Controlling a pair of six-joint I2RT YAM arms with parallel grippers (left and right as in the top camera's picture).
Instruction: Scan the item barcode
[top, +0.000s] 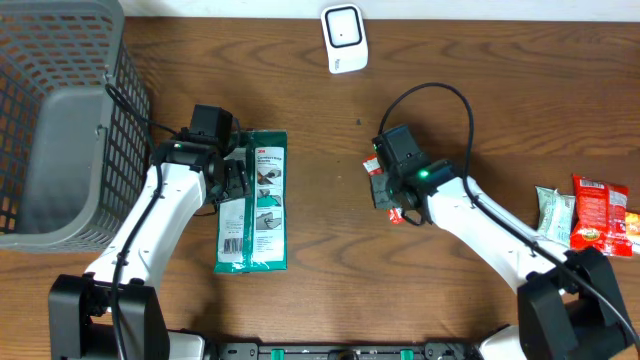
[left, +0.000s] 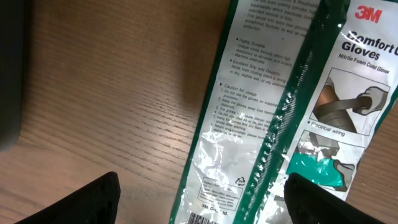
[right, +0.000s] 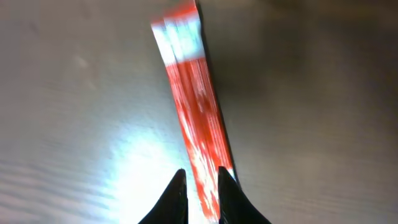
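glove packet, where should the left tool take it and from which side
Probably its left half, mid-length, coming straight down from above. The glove packet lies flat on the table, thin and floppy, so a sideways approach finds nothing to pinch. The open left tool hangs over that half, jaws spanning edge to centre seam.

Brown wood-grain table (top: 330, 280); bright glare patch on surface.
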